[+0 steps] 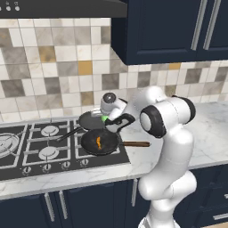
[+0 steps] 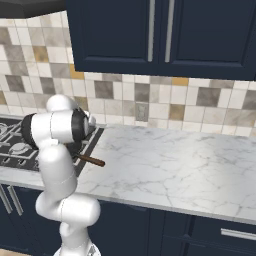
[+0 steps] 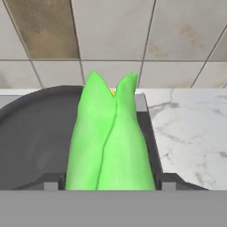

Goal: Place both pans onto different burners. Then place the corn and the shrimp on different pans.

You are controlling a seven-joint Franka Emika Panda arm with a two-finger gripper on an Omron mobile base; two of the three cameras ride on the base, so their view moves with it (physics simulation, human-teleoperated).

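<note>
The gripper (image 1: pixel 106 118) grips the corn (image 3: pixel 108 142), its long axis running straight out between the fingers, just over the rear pan (image 1: pixel 91 120). The shrimp (image 1: pixel 98 142) already lies in the front pan (image 1: pixel 100 141); 2 pans sit on the cooktop (image 1: pixel 26 153).

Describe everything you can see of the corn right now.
The corn is a bright green husked ear, its two leaf tips splitting to show a speck of yellow at the top. In the hand view it lies lengthwise between the claw's fingers, over the rear black pan near its rim. In the left base view it is a small green spot at the claw.
</note>
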